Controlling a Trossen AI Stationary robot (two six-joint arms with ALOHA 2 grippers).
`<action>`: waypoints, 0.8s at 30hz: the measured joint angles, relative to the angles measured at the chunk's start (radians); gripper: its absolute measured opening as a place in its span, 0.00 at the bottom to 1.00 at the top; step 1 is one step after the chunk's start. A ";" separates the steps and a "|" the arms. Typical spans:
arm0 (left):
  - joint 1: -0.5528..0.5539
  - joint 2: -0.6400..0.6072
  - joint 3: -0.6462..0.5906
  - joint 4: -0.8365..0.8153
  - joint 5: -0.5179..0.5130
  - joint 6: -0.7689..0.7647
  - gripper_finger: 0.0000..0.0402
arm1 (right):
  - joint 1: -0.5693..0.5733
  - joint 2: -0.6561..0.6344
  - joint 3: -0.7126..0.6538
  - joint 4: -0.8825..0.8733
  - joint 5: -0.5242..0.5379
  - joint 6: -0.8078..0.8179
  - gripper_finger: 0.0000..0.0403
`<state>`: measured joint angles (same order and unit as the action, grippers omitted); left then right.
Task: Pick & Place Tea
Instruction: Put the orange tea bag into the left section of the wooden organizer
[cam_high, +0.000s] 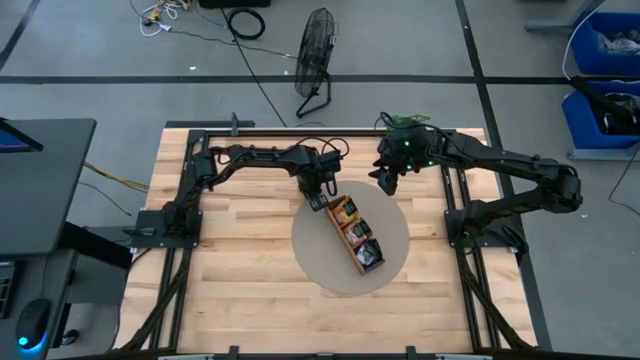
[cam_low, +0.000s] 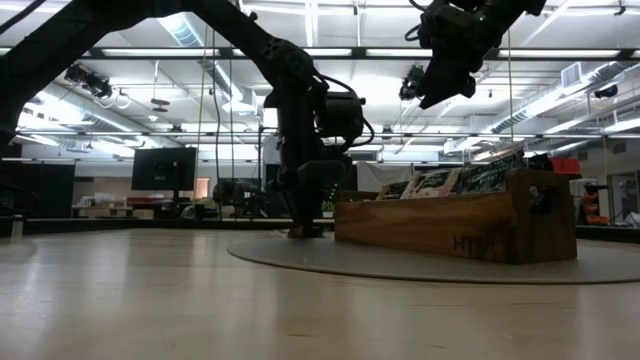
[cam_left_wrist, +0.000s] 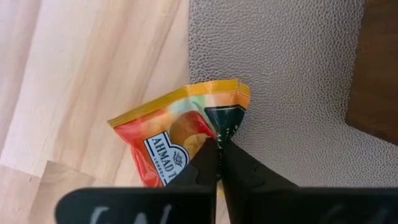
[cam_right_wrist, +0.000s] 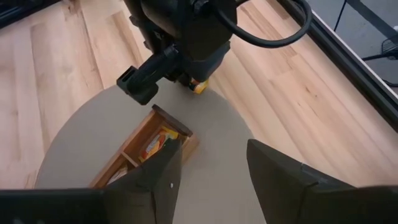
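Our left gripper (cam_left_wrist: 217, 149) pinches an orange-yellow Ahmad tea sachet (cam_left_wrist: 180, 134) at the edge of the round grey mat (cam_left_wrist: 280, 74), just beside the wooden compartment tray (cam_high: 355, 232). We judge the pinch thin: lift straight, then lower it upright into a compartment. Our right gripper (cam_right_wrist: 211, 165) waits spread above the mat.

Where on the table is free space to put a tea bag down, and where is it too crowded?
Bare wood lies left of the round mat, and along the table's near edge. Crowded: the far end of the wooden tray, where the left gripper pinches an orange tea bag at the mat's rim, with the open right gripper hovering close by.
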<state>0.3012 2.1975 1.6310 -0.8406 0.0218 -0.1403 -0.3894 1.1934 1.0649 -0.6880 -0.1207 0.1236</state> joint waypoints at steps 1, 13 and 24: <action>0.001 -0.003 0.000 0.000 0.000 -0.003 0.02 | -0.001 0.000 0.000 0.000 0.000 0.001 0.47; 0.050 -0.163 0.062 -0.026 0.154 0.007 0.01 | -0.001 0.000 0.000 0.092 0.000 -0.050 0.47; 0.078 -0.334 0.200 -0.020 0.471 -0.012 0.01 | -0.001 0.000 0.000 0.222 -0.080 -0.325 0.47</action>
<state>0.3790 1.8635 1.8315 -0.8601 0.4929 -0.1524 -0.3904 1.1934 1.0645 -0.4665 -0.2009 -0.2018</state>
